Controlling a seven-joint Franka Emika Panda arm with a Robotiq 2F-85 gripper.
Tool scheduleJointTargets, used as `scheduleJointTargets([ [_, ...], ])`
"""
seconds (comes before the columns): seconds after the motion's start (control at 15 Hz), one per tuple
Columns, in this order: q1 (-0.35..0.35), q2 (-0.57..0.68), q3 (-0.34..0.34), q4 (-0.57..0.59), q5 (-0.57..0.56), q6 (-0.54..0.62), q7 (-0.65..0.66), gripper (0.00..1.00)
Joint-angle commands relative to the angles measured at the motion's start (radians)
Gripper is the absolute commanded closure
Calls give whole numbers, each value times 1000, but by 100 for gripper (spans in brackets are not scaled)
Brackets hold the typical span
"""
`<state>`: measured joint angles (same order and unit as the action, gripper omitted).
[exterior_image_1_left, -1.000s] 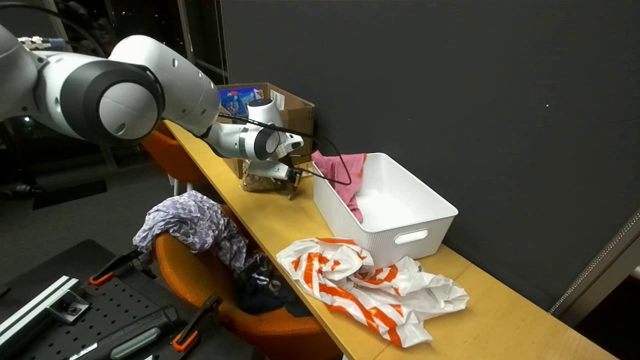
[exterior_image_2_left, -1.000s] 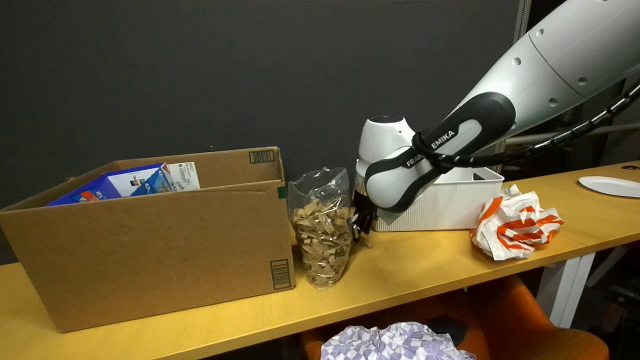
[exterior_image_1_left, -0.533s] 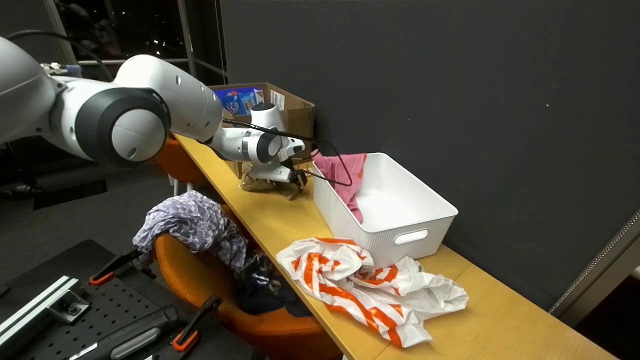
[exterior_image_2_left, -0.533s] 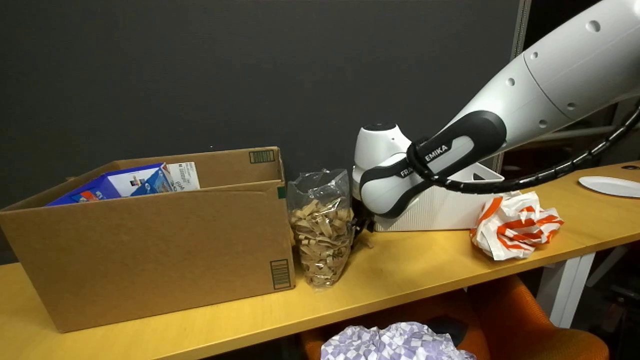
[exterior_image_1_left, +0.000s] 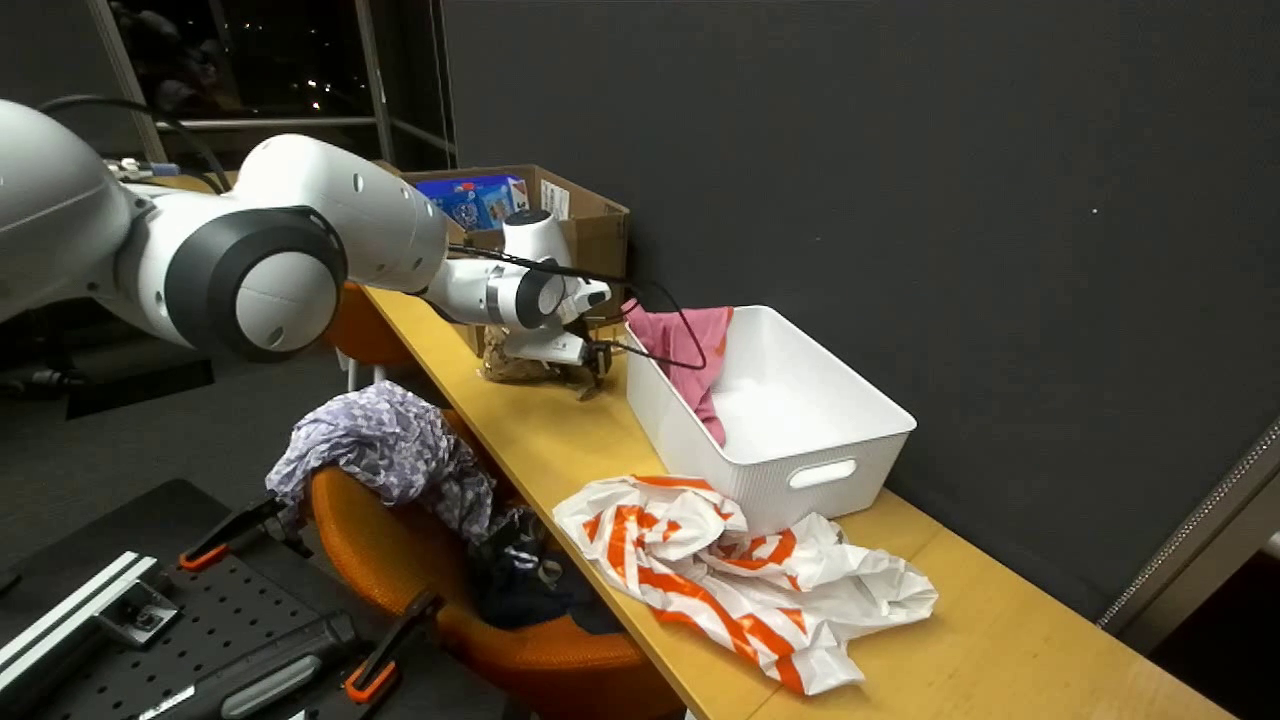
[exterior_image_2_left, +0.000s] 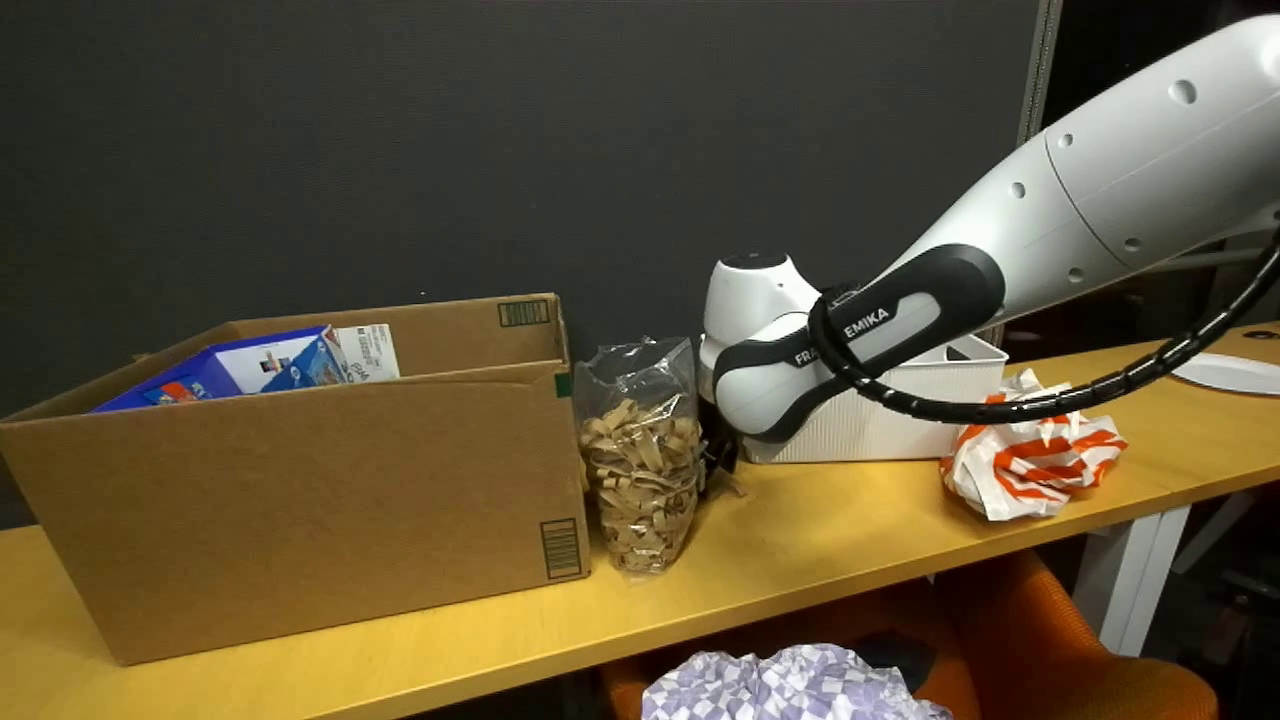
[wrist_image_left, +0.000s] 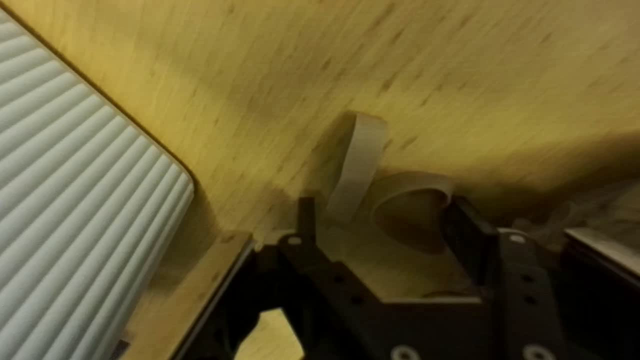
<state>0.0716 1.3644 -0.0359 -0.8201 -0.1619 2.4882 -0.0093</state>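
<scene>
The gripper (wrist_image_left: 383, 210) is low over the bench (exterior_image_2_left: 830, 515), its jaws parted, in the gap between a clear bag (exterior_image_2_left: 645, 465) and the nearest corner of a white bin (exterior_image_2_left: 885, 428). Two loose brown strips lie between the fingers: a straight strip (wrist_image_left: 361, 160), with its lower end near one fingertip, and a curled strip (wrist_image_left: 407, 180), bent into an open loop just beside the other. Whether that finger touches the loop cannot be told; the wrist view is dim and blurred there. Both strips are well in from the front edge of the bench, the one along the chairs.

The clear bag, its lower part full of similar strips, stands upright closer to the front edge, just beside the end wall of a cardboard box (exterior_image_2_left: 330, 510). Blue packaging (exterior_image_1_left: 470, 200) shows inside the box. The white bin sits toward the back edge, along the dark partition (exterior_image_1_left: 900, 200); a pink cloth (exterior_image_1_left: 700, 395) lies over its rim and down inside, at the corner nearest the gripper. Past the bin's opposite end, an orange-striped white bag (exterior_image_1_left: 740, 590) spreads crumpled to the front edge. A white oval dish (exterior_image_2_left: 1240, 373) rests farther along the bench, away from the box. Below the front edge, a lavender cloth (exterior_image_1_left: 385, 450) hangs over an orange chair (exterior_image_1_left: 370, 530).
</scene>
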Motion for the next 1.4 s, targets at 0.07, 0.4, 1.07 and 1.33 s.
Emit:
scheduleJointTargets([
  [0.07, -8, 49, 17, 90, 33, -40, -24, 70],
  [0.4, -12, -18, 24, -2, 26, -14, 28, 100],
  [1.07, 34, -307, -26, -291, -7, -9, 193, 100],
  [1.33, 138, -474, -102, -441, -35, 18, 284, 100],
])
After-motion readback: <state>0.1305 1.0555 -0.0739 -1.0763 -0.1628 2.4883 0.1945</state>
